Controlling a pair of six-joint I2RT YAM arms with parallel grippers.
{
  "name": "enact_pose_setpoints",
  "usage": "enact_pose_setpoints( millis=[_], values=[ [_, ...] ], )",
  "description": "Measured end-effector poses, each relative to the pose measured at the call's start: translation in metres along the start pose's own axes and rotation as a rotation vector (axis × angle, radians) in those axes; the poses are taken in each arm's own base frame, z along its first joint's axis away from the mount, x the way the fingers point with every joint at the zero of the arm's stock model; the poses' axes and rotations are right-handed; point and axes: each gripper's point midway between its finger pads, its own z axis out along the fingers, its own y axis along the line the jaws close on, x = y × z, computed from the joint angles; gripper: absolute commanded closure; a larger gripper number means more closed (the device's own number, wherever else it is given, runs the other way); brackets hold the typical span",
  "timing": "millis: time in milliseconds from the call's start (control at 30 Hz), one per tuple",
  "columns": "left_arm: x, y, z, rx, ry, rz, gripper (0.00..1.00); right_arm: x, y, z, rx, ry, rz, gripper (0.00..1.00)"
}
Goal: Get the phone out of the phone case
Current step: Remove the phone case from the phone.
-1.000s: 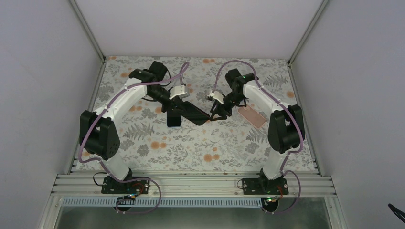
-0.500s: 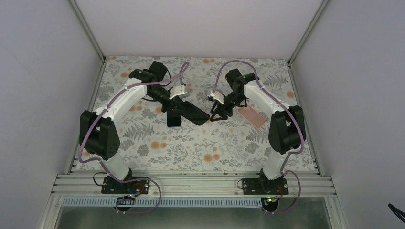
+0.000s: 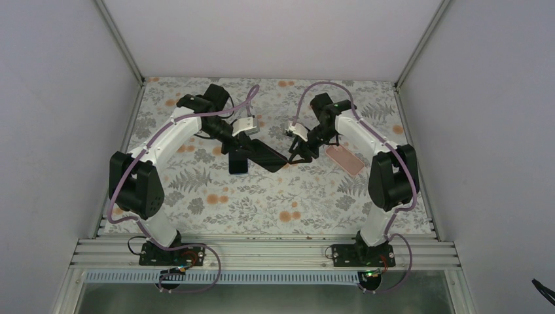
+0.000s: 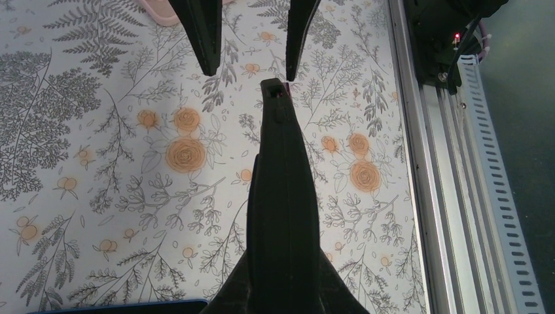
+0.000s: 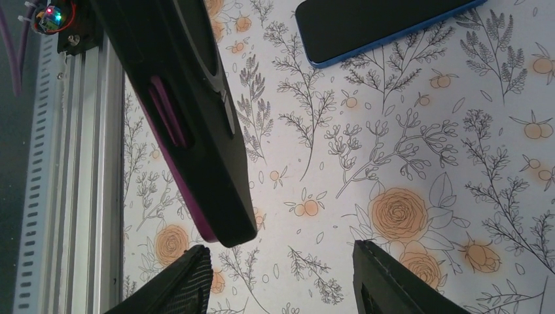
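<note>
A black phone case [image 3: 268,156] with a purple phone [image 5: 171,124] showing along its edge hangs tilted above the table. My left gripper [image 3: 243,145] is shut on one end of it. In the left wrist view the case [image 4: 283,196] runs edge-on away from the left gripper [image 4: 283,291]. My right gripper [image 3: 296,154] stands open at the case's free end. In the right wrist view the case's corner [image 5: 222,222] sits just above the left fingertip [image 5: 190,268], with nothing between the jaws of the right gripper [image 5: 280,252].
A blue-edged phone [image 5: 386,26] [image 3: 237,165] lies flat on the flowered table, below the left gripper. A pink case [image 3: 345,159] lies on the table to the right of the right gripper. The aluminium rail [image 4: 425,163] marks the near table edge.
The right gripper has shifted very slightly by the case's free end. The left arm and the case have held still.
</note>
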Motion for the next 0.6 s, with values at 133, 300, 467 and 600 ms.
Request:
enact_pose_setpoints(
  millis=[133, 300, 467, 600],
  values=[
    [0.0005, -0.0008, 0.0, 0.003, 0.002, -0.003, 0.98, 0.001, -0.0036, -0.0013, 0.008, -0.004, 0.004, 0.47],
    [-0.0004, -0.0017, 0.0, 0.008, -0.004, -0.004, 0.98, 0.0037, -0.007, 0.0011, 0.003, 0.0, 0.014, 0.48],
    [-0.0003, -0.0015, -0.0001, 0.007, -0.004, -0.004, 0.98, 0.004, -0.0071, 0.0015, 0.002, 0.0, 0.015, 0.47],
    [-0.0004, -0.0015, 0.0, 0.007, -0.004, -0.004, 0.98, 0.0043, -0.0066, 0.0015, 0.0, 0.002, 0.016, 0.47]
  ],
)
